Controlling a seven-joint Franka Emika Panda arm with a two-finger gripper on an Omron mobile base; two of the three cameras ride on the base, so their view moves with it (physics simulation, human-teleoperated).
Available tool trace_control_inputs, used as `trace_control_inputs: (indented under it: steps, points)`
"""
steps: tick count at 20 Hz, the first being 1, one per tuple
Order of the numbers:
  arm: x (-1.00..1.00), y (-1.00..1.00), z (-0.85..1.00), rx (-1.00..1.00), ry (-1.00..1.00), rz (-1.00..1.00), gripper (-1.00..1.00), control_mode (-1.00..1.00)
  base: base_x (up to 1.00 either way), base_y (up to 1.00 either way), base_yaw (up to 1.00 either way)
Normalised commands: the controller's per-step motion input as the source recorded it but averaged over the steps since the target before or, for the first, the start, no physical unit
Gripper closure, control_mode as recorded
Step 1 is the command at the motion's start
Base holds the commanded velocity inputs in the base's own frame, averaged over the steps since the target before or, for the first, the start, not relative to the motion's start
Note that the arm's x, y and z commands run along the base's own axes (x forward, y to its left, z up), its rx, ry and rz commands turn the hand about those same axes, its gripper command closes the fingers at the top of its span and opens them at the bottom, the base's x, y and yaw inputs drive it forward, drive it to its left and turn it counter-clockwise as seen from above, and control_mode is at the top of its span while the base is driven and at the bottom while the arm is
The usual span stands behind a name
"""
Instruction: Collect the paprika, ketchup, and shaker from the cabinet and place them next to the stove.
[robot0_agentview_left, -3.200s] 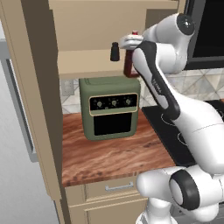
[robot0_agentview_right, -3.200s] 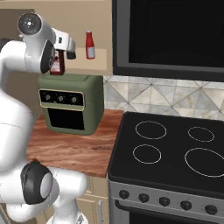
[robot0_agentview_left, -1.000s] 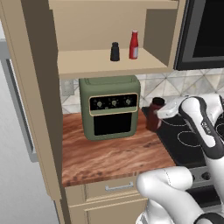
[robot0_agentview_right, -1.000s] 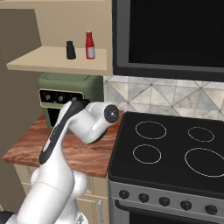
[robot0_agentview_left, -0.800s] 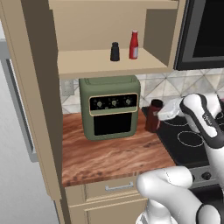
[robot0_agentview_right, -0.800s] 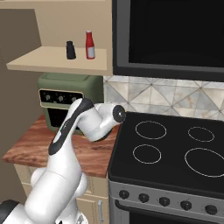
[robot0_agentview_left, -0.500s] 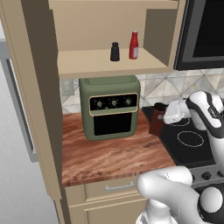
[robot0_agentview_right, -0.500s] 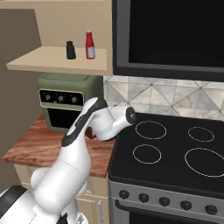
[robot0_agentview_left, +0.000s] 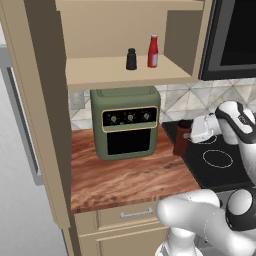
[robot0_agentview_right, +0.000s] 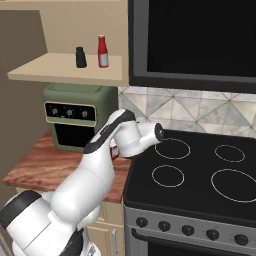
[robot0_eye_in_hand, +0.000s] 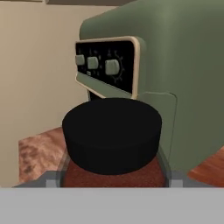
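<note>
The paprika, a dark reddish-brown jar with a black cap, stands upright at the counter's right end, just left of the stove. My gripper reaches it from the stove side and is shut on it. In the hand view the black cap of the paprika looms large, with a fingertip low on each side. The ketchup and the black shaker stand side by side on the cabinet shelf. From the right base view my arm hides most of the paprika.
An olive-green toaster oven sits on the wooden counter just left of the jar. A dark microwave hangs above the stove. A tall side panel stands at the left.
The jar has sunk slightly toward the counter beside the stove, and my wrist has swung to the right. Ketchup and shaker have not moved.
</note>
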Motion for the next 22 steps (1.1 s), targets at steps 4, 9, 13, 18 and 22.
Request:
trace_control_inputs:
  steps: [4,9,13,18,22]
  points:
    - [0.09,0.0,-0.22,-0.02,0.0,0.0,1.0,-1.0,0.0,0.0,0.0]
    - [0.03,0.02,-0.29,-0.06,-0.03,0.0,1.0,-1.0,0.0,0.0,0.0]
    - [0.26,0.03,-0.25,-0.04,0.0,0.0,1.0,-1.0,0.0,0.0,0.0]
    - [0.29,0.0,-0.25,-0.01,-0.01,0.0,1.0,-1.0,0.0,0.0,0.0]
    - [0.27,0.0,-0.23,0.0,-0.02,0.0,1.0,-1.0,0.0,0.0,0.0]
